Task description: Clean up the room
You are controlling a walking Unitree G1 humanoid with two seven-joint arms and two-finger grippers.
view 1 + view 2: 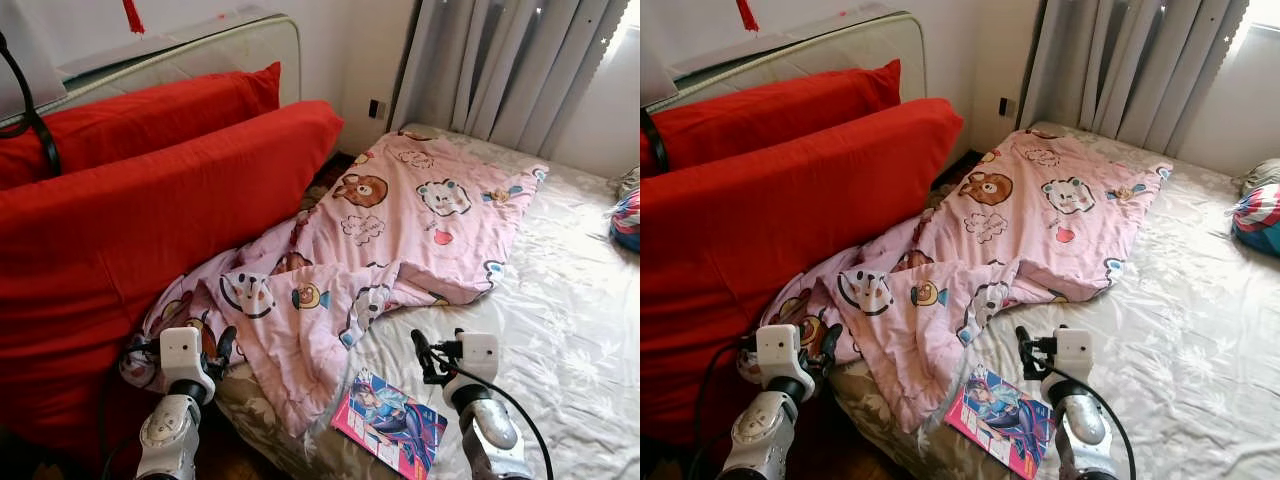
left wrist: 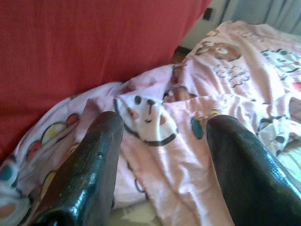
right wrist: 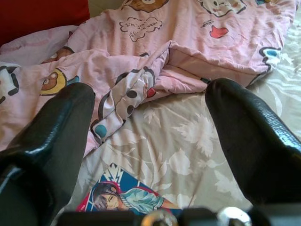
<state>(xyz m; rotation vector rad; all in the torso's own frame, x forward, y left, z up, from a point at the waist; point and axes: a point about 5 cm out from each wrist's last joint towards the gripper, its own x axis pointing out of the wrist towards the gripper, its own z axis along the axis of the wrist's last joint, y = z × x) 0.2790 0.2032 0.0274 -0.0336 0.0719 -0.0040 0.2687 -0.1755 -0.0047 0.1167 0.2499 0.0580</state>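
On the bed (image 1: 570,330) a pink blanket (image 1: 400,230) lies rumpled, its near end bunched against the red cushions (image 1: 150,220) and spilling off the bed's edge, with a magazine (image 1: 392,424) just beside it at the near edge. To tidy well, I judge each end effector should pinch a near corner of the blanket, not the bunched middle, and the magazine be lifted off first. Both arms are raised forward: the left end effector (image 2: 162,162) hovers over the bunched end with fingers apart, the right end effector (image 3: 150,136) above the magazine, fingers also apart, holding nothing.
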